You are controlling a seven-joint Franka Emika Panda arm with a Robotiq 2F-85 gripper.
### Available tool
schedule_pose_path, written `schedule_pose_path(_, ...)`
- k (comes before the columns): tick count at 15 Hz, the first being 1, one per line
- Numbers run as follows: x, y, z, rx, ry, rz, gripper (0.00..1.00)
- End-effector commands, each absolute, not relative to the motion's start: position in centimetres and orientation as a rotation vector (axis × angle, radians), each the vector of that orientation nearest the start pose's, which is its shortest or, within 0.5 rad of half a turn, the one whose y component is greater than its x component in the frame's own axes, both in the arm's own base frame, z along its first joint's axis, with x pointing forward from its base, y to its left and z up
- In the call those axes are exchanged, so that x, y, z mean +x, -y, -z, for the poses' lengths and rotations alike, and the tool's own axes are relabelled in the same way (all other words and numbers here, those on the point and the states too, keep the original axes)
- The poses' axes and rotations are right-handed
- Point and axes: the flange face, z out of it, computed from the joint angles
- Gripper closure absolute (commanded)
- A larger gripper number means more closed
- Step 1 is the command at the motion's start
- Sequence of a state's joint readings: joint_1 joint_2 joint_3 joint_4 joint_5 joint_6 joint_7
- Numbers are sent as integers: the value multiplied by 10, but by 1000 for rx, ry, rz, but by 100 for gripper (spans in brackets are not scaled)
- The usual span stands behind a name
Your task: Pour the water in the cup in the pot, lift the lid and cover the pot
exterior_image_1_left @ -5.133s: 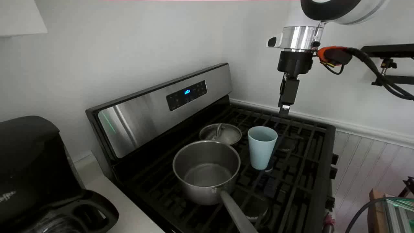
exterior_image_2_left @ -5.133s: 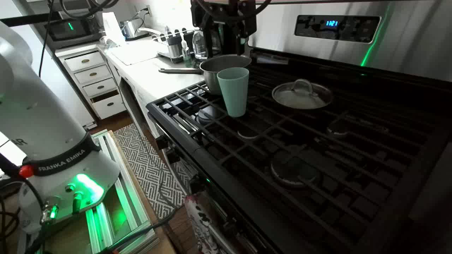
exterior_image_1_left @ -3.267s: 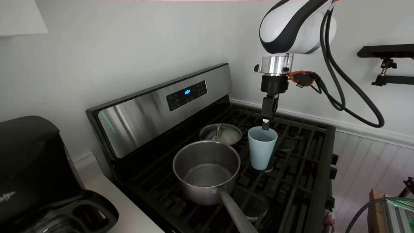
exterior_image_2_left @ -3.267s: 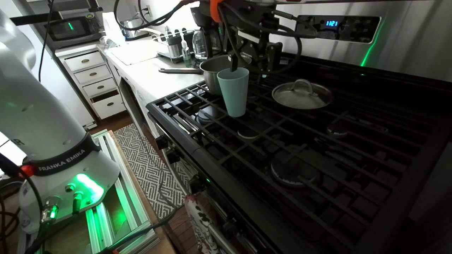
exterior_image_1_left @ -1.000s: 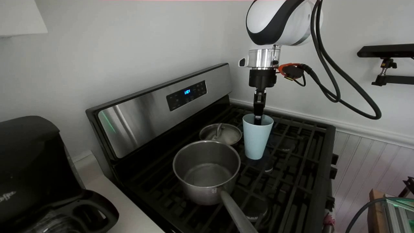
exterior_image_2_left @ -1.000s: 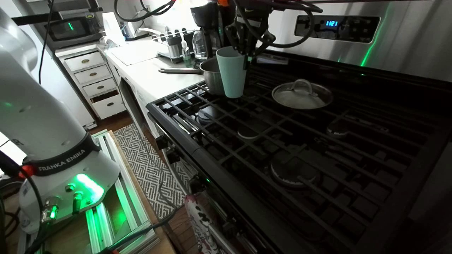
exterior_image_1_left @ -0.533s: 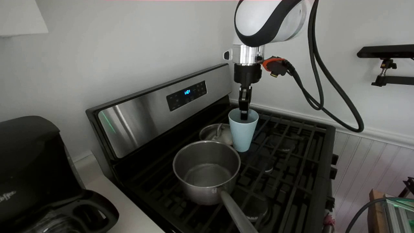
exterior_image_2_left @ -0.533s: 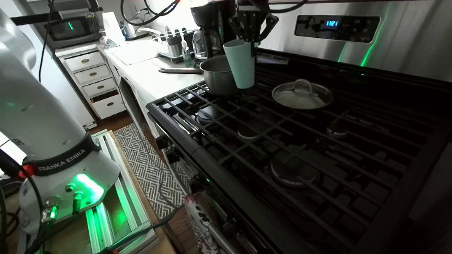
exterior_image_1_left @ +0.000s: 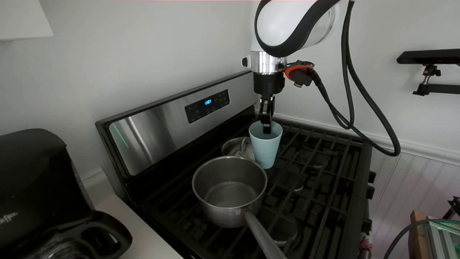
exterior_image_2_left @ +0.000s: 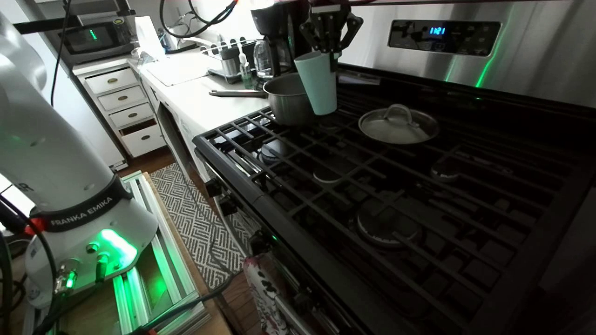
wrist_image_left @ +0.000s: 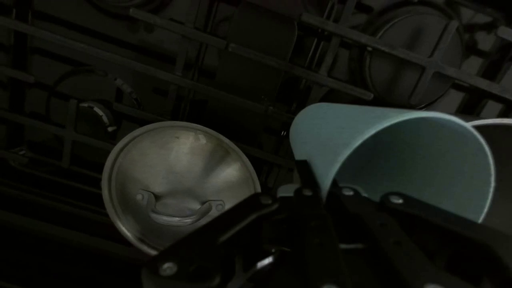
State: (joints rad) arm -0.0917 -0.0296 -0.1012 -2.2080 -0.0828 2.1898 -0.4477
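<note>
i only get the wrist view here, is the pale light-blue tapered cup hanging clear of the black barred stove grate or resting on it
Observer: Hanging clear. In an exterior view the cup is in front of the round brushed-steel pot, its base higher than the pot's foot.
Operator: good, i only get a sliver of the pot at my right edge, does anything stick out from it
Observer: Yes, one long straight metal handle; in an exterior view it runs down toward the lower right.

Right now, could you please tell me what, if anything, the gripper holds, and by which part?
The gripper pinches the light-blue tumbler by its wall at the rim.
</note>
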Motion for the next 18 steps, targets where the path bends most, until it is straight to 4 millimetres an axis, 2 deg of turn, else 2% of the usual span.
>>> schedule_pose_path(1, 515, 94, -399, -3214, 531, -27, 99)
schedule_pose_path(5, 523, 80, -410, -3359, 567, -33, 99)
schedule_pose_path(11, 536, 41, -420, -3502, 680, -6, 99)
schedule_pose_path(18, 538, 2, -424, -3656, 740, 65, 99)
